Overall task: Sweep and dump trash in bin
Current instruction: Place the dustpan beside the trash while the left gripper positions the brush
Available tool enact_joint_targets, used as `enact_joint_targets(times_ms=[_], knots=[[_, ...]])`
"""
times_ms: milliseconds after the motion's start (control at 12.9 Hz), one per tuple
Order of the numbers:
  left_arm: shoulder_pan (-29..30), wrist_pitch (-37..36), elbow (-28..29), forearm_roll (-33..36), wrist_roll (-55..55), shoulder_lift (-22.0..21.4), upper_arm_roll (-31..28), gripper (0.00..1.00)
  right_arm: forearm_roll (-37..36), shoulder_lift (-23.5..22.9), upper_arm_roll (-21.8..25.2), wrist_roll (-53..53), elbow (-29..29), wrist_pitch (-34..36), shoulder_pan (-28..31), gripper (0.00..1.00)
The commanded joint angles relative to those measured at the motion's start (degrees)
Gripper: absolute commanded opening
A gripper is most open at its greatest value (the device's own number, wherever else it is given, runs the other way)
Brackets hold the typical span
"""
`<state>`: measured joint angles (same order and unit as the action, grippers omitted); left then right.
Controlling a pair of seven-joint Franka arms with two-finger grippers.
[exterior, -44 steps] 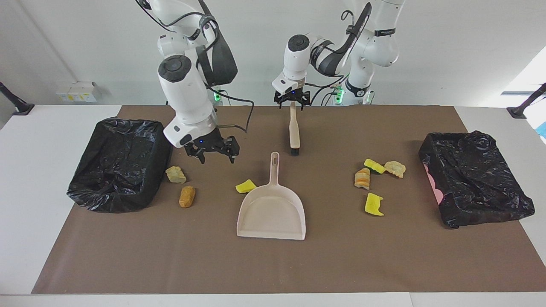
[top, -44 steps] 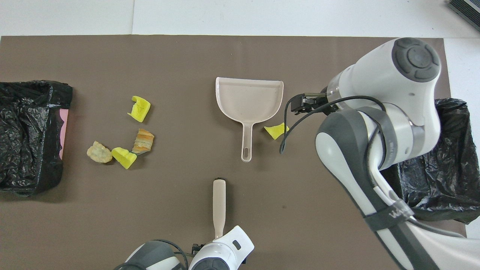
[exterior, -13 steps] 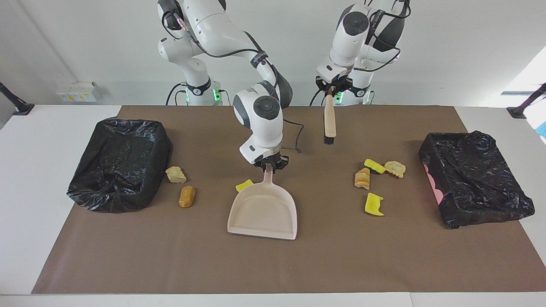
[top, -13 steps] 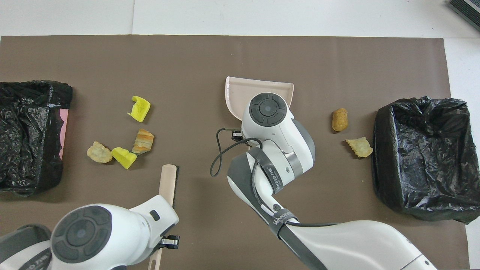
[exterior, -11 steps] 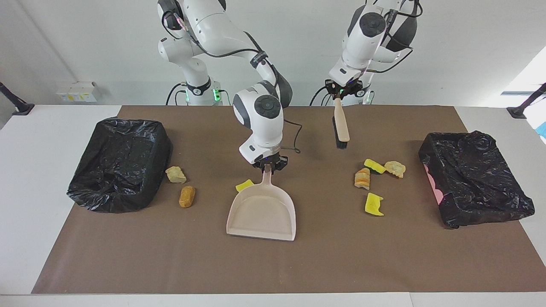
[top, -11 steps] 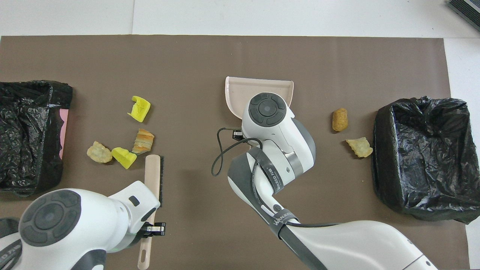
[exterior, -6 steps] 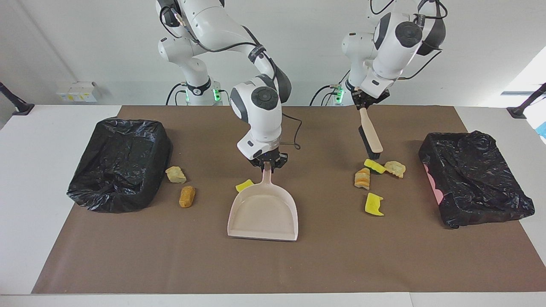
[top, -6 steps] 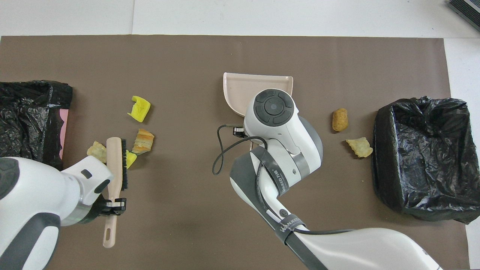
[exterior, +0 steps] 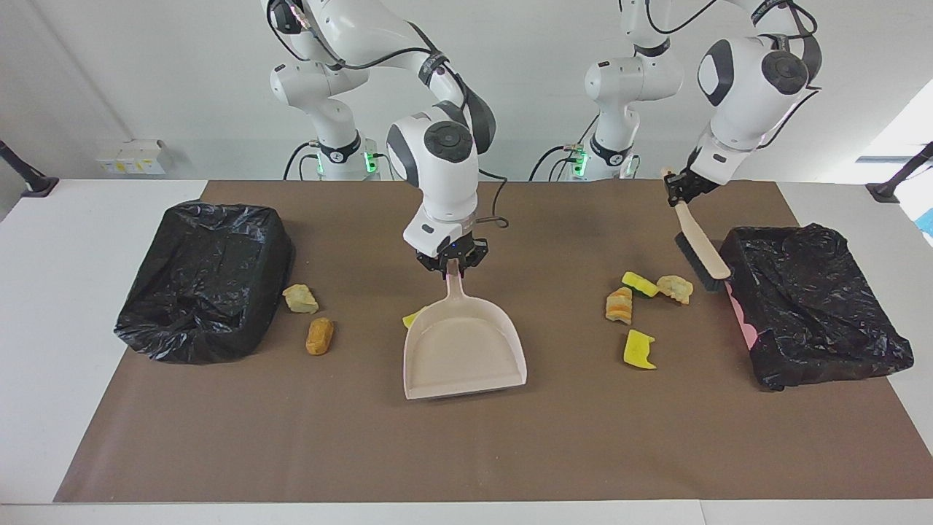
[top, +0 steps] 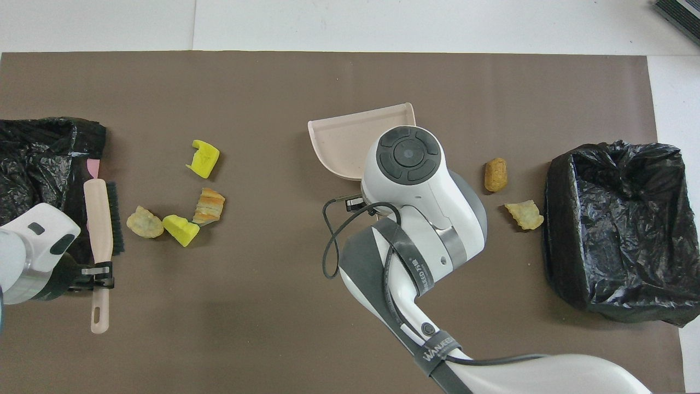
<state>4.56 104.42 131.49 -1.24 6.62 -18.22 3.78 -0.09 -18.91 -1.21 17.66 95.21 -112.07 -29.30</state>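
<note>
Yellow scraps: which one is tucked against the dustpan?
The yellow scrap beside the dustpan, mid-table; the other two yellow ones lie among the bread lumps.

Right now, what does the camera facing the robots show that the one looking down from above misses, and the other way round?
Only the facing view shows the right pincer gripping the dustpan handle, a yellow scrap peeking beside the pan, and both arm bases. Only the overhead view shows the hanging hole at the end of the brush handle and the dustpan hidden under the right arm. Both share the left pincer holding the brush, two black-lined bins and six other scraps.
</note>
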Motion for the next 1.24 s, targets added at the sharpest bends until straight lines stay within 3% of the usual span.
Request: enact_joint_targets(times_ms=[0,155,542,774,1161], knots=[[3.2,4.0,-0.7,0.8,-0.5,4.2,0.8,0.00,0.3,1.7,-0.4,-11.3,0.8,2.5,0.8,0.00],[5.2,4.1,-0.5,0.8,-0.5,4.3,0.9,0.00,0.2,2.1,-0.4,-20.9,1.4,2.9,1.0,0.00],[4.3,8.3,6.9,0.8,0.9,5.7,1.0,0.00,-1.7,3.0,-0.4,-41.1,1.4,7.1,0.0,0.00],[0.6,9.9,8.3,0.7,0.3,5.6,1.1,0.00,-6.6,3.5,-0.5,-51.3,1.2,8.7,-1.7,0.00],[-6.3,11.1,8.6,-1.0,0.7,6.1,1.1,0.00,-10.4,3.4,-0.5,-53.3,6.1,4.3,-2.1,0.00]])
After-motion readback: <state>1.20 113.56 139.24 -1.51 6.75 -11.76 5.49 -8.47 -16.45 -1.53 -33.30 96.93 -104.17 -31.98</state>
